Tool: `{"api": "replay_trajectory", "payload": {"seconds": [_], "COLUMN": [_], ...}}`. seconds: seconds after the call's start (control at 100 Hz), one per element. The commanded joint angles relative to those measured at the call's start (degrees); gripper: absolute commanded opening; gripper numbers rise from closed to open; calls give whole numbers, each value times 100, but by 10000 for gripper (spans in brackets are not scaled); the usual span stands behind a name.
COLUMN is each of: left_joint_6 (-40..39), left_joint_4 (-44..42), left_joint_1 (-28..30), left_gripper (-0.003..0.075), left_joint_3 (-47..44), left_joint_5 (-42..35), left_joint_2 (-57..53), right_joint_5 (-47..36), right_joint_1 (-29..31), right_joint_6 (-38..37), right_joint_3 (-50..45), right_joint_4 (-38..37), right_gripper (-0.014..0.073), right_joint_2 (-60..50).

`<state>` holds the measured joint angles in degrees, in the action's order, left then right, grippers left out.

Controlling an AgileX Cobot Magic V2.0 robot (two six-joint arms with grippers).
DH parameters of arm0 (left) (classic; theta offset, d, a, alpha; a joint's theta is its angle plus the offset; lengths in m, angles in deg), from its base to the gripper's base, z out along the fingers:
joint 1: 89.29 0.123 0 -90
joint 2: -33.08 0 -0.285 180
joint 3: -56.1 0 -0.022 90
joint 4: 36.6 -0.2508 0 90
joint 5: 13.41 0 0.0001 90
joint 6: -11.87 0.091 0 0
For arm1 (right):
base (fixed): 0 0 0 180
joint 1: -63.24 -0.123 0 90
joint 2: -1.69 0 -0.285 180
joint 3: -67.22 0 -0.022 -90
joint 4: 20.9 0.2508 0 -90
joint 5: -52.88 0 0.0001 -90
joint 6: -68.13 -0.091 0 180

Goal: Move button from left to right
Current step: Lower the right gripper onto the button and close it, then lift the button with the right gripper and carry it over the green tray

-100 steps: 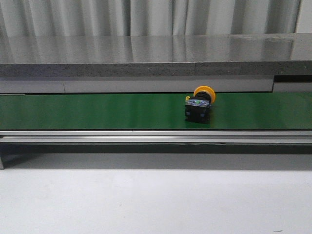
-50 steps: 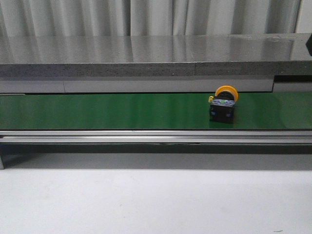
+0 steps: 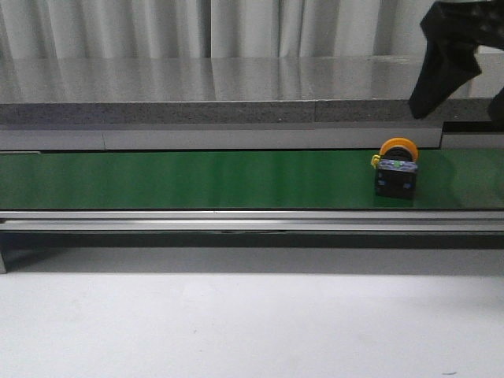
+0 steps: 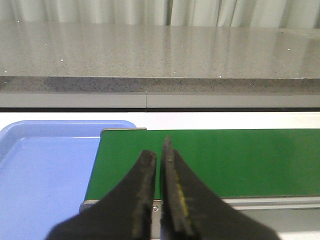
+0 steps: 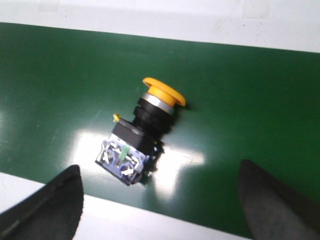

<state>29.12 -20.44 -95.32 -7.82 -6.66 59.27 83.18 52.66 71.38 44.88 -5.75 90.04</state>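
Note:
The button [image 3: 396, 169] lies on its side on the green conveyor belt [image 3: 197, 179], far right, yellow-orange cap facing the back. In the right wrist view the button [image 5: 142, 132] shows its black body with a small green mark. My right gripper [image 3: 459, 106] hangs above and just right of it, open. Its fingers [image 5: 55, 210] stand wide apart, the button between and beyond them, untouched. My left gripper [image 4: 159, 152] is shut with nothing in it, in front of the belt's left end [image 4: 225, 155]. It does not show in the front view.
A blue tray [image 4: 45, 165] sits just off the left end of the belt. A grey stone-like ledge [image 3: 236, 87] runs behind the belt, and a metal rail [image 3: 236, 220] along its front. White tabletop [image 3: 236, 323] lies in front.
The button has travelled to the right along the belt. My right gripper has come into the front view at the upper right, above the button.

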Motion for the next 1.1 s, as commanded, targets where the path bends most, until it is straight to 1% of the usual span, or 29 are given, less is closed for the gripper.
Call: {"api": "replay_trajectory", "payload": {"seconds": [0.0, 0.11, 0.31, 0.51, 0.56, 0.61, 0.78, 0.85, 0.92, 1.09], "left_joint_6": [-6, -6, -6, -6, -6, -6, -6, -6, -6, -6], "left_joint_4": [49, 49, 49, 49, 49, 49, 49, 49, 49, 49], "left_joint_1": [-44, -44, -44, -44, -44, -44, -44, -44, -44, -44], "left_gripper": [5, 5, 5, 5, 5, 5, 5, 5, 5, 5], "left_joint_3": [162, 162, 162, 162, 162, 162, 162, 162, 162, 162], "left_joint_5": [-462, -462, -462, -462, -462, -462, -462, -462, -462, -462], "left_joint_2": [35, 35, 35, 35, 35, 35, 35, 35, 35, 35], "right_joint_5": [-409, -548, -637, -648, -648, -648, -620, -549, -398, 184], "right_joint_1": [-15, -15, -10, -10, -10, -10, -10, -10, -10, -10], "right_joint_6": [217, 311, 319, 319, 319, 319, 319, 319, 319, 323], "right_joint_3": [294, 361, 386, 386, 386, 386, 386, 392, 435, 835], "right_joint_4": [17, -92, -707, -771, -771, -771, -771, -776, -786, -1134], "right_gripper": [591, 591, 591, 586, 559, 512, 274, 200, 169, 171], "right_joint_2": [65, 326, 702, 972, 1001, 1017, 1029, 1029, 1029, 983]}}
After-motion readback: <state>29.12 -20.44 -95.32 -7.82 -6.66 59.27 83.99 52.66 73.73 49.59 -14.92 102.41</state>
